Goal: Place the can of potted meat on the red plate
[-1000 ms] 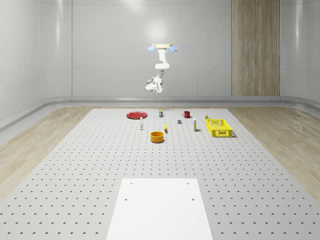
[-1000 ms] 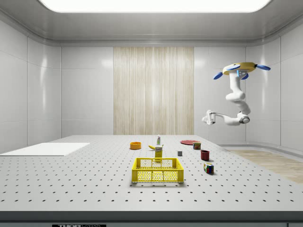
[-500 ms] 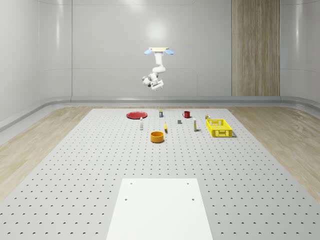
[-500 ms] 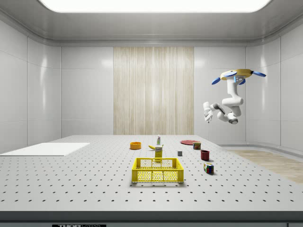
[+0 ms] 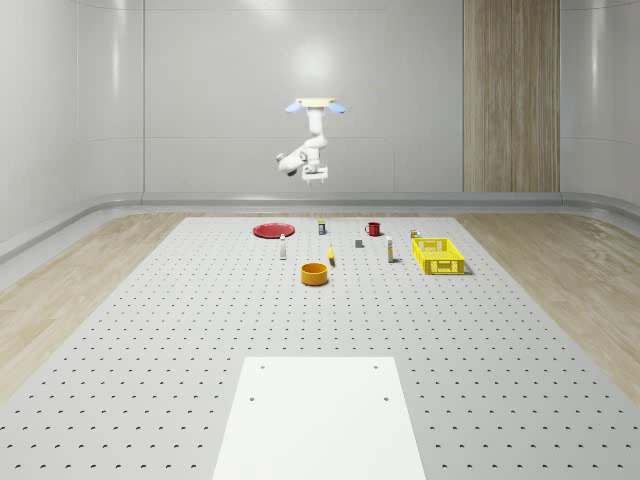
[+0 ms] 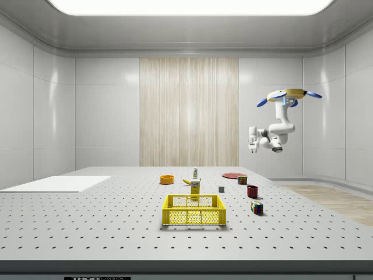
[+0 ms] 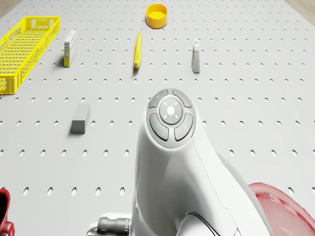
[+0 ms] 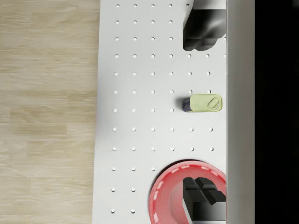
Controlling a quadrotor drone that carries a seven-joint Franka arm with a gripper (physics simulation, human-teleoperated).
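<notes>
Four containers sit on the perforated table (image 5: 150,330): a yellow basket (image 7: 24,44) and an orange bowl (image 7: 157,12), both with their bottoms showing bare in the drone view, a red mug (image 5: 373,229), and the red plate (image 8: 163,193), whose visible face is also bare. The can of potted meat (image 8: 202,103) rests on the table near the plate, apart from its rim, close to the table edge that borders the wooden floor (image 8: 46,112). The drone (image 6: 287,94) hovers high in the air above that end of the table, its arm (image 7: 172,162) folded under it, and the gripper (image 6: 252,147) hangs well above the tabletop. Its two fingers (image 8: 201,28) are spread wide and hold nothing. In the wrist view the can lies between them on the table far below, touching neither, while the other finger stands in front of the plate. A banana (image 7: 138,49), a small bottle (image 7: 196,55), a carton (image 7: 70,47) and a grey block (image 7: 81,118) lie loose on the table.
</notes>
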